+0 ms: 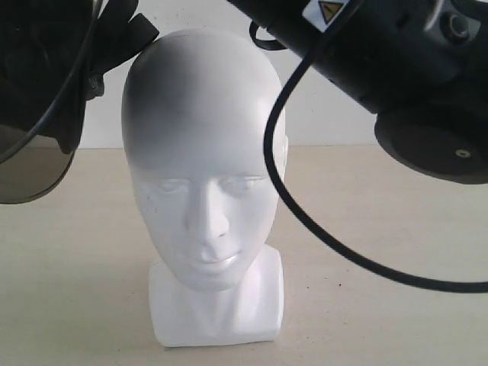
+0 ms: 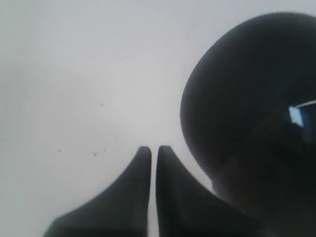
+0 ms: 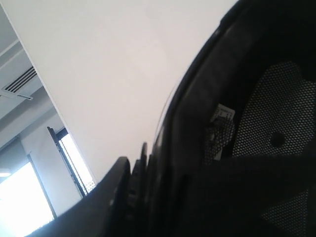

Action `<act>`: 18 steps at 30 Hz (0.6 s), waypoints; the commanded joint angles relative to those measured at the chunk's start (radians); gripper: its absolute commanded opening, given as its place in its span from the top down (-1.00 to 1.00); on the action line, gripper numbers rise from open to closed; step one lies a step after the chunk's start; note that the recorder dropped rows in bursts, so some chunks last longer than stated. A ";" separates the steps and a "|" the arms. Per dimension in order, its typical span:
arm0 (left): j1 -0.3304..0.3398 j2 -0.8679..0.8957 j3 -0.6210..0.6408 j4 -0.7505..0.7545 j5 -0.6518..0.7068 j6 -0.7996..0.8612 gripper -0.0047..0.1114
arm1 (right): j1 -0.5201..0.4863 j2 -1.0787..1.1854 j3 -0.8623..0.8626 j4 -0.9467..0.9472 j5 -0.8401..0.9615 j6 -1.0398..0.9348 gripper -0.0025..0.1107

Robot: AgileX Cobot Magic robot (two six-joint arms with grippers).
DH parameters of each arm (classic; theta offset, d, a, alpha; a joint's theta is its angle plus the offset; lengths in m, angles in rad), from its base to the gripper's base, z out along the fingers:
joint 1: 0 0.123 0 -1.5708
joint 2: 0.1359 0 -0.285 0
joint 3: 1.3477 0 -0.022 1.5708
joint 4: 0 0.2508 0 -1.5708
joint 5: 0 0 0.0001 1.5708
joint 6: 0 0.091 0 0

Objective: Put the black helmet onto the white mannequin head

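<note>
The white mannequin head (image 1: 202, 152) stands upright on the table, facing the exterior camera. The black helmet (image 1: 46, 69) hangs in the air at its upper left, beside the crown, with the smoky visor (image 1: 30, 171) drooping below it. In the right wrist view my right gripper (image 3: 143, 154) is shut on the helmet's rim (image 3: 197, 98), and the mesh lining (image 3: 276, 118) shows inside. My left gripper (image 2: 153, 148) is shut with nothing between its fingers, next to the helmet's rounded shell (image 2: 242, 98) and apart from it.
My right arm (image 1: 396, 61) crosses above and to the right of the head, and its black cable (image 1: 305, 206) loops down beside the head's right cheek. A beige tabletop (image 1: 381, 229) lies around the neck base, with a white wall behind.
</note>
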 commanded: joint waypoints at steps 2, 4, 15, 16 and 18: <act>0.000 0.153 -0.125 0.205 -0.033 -0.173 0.84 | 0.000 -0.012 -0.023 0.044 -0.090 -0.032 0.96; 0.000 0.236 -0.170 0.220 -0.069 -0.195 0.84 | 0.000 -0.012 -0.023 0.053 -0.090 -0.034 0.96; 0.000 0.611 -0.401 0.412 -0.274 -0.347 0.84 | 0.000 -0.021 0.087 0.132 -0.090 -0.121 0.96; 0.000 0.637 -0.425 0.430 -0.276 -0.355 0.84 | 0.000 -0.025 0.096 0.134 -0.090 -0.141 0.96; 0.000 0.681 -0.469 0.458 -0.276 -0.376 0.84 | -0.002 -0.042 0.111 0.143 -0.090 -0.173 0.96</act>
